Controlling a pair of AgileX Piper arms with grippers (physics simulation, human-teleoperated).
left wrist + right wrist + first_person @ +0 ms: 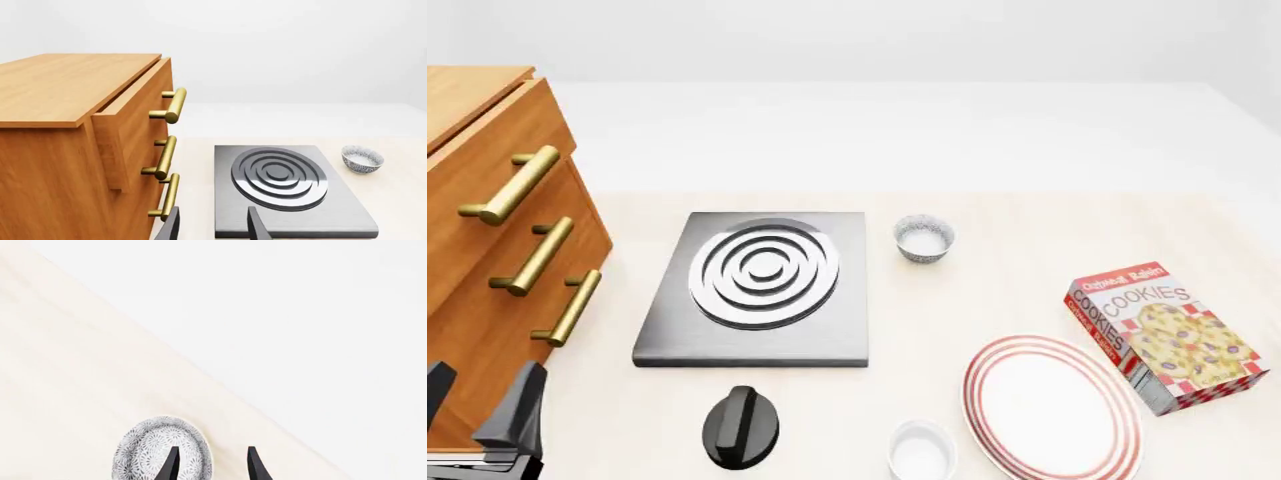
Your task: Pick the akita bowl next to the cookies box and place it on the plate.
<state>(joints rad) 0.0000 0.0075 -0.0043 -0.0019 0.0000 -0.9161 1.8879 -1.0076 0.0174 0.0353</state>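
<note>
A speckled grey-and-white akita bowl [150, 447] sits near the table's edge in the right wrist view. My right gripper [212, 466] is open just over it, and one of its fingers [171, 465] overlaps the bowl's rim. The cookies box [1164, 335] and the red-ringed plate [1052, 408] lie at the front right in the front view. That view shows neither this bowl nor the right arm. A twin bowl [924, 238] [362, 159] stands beside the stove. My left gripper [478, 405] [213, 227] hangs open by the cabinet, holding nothing.
A wooden drawer cabinet [487, 230] [73, 135] with brass handles fills the left. A grey stove plate [761, 290] [287, 192] lies mid-table, with a black knob [742, 426] in front of it. A plain white cup [921, 450] stands left of the plate.
</note>
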